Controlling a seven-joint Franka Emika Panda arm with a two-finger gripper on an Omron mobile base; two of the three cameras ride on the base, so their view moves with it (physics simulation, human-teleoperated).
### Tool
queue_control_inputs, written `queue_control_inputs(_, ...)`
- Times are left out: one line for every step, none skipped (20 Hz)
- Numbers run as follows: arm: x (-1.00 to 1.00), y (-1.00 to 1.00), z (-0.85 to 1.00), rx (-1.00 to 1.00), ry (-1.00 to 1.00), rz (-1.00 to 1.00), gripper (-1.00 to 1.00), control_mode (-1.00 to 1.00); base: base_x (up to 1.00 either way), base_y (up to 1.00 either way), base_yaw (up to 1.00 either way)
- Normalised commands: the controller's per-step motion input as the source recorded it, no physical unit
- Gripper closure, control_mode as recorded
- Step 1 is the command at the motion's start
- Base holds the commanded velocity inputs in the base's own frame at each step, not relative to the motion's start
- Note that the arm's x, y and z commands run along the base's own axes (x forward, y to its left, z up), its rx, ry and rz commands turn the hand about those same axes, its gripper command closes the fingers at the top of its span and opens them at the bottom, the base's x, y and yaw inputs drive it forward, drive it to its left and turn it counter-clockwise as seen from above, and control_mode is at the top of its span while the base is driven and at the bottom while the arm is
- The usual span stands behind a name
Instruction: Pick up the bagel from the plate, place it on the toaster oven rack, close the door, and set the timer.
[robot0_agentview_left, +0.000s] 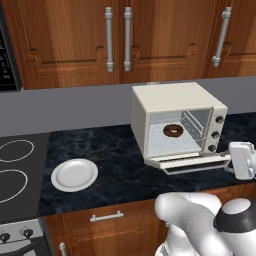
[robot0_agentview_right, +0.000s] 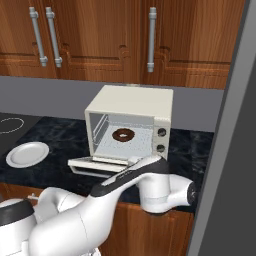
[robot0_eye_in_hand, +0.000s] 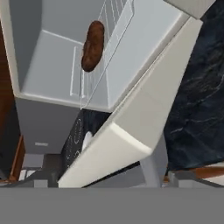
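The dark brown bagel (robot0_agentview_left: 173, 131) (robot0_agentview_right: 122, 134) (robot0_eye_in_hand: 92, 46) lies on the toaster oven rack (robot0_agentview_left: 159, 144) (robot0_agentview_right: 131, 145) (robot0_eye_in_hand: 114, 26) inside the cream oven. Its door (robot0_agentview_left: 192, 163) (robot0_agentview_right: 92, 164) (robot0_eye_in_hand: 144, 113) hangs open, folded down flat over the counter. My gripper (robot0_agentview_left: 231, 159) (robot0_eye_in_hand: 116, 179) is at the door's right end, level with it. It is open, and in the hand view the door's edge runs between the two fingertips (robot0_eye_in_hand: 43, 178). The white plate (robot0_agentview_left: 74, 174) (robot0_agentview_right: 27, 154) sits bare on the counter to the oven's left.
Three knobs (robot0_agentview_left: 216, 135) (robot0_agentview_right: 161, 133) line the oven's right front panel. A stove with white burner rings (robot0_agentview_left: 12, 172) lies left of the plate. Wooden cabinets (robot0_agentview_left: 125, 40) hang above. A grey wall panel (robot0_agentview_right: 227, 150) stands close on the right.
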Motion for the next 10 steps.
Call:
queue_control_inputs(0.4, 0.39, 0.58, 0.01, -0.06, 0.0, -1.0, -1.0, 0.0, 0.0, 0.0)
queue_control_inputs(0.41, 0.39, 0.56, 0.0, -0.05, 0.0, -1.0, -1.0, 0.0, 0.0, 0.0)
queue_control_inputs(0.41, 0.36, 0.54, 0.0, -0.05, 0.0, -1.0, -1.0, 0.0, 0.0, 0.0)
queue_control_inputs(0.41, 0.36, 0.51, 0.0, -0.05, 0.0, -1.0, -1.0, 0.0, 0.0, 0.0)
queue_control_inputs(0.39, 0.32, 0.44, 0.0, -0.02, 0.0, -1.0, -1.0, 0.0, 0.0, 0.0)
queue_control_inputs(0.41, 0.31, 0.41, 0.0, 0.0, 0.0, -1.0, -1.0, 0.0, 0.0, 0.0)
queue_control_inputs(0.42, 0.29, 0.39, 0.0, 0.0, 0.0, -1.0, -1.0, 0.0, 0.0, 0.0)
queue_control_inputs(0.41, 0.26, 0.36, 0.0, 0.0, 0.0, -1.0, -1.0, 0.0, 0.0, 0.0)
queue_control_inputs(0.42, 0.26, 0.39, 0.0, 0.0, 0.0, -1.0, -1.0, 0.0, 0.0, 0.0)
queue_control_inputs(0.42, 0.23, 0.39, 0.0, 0.0, 0.0, -1.0, -1.0, 0.0, 0.0, 0.0)
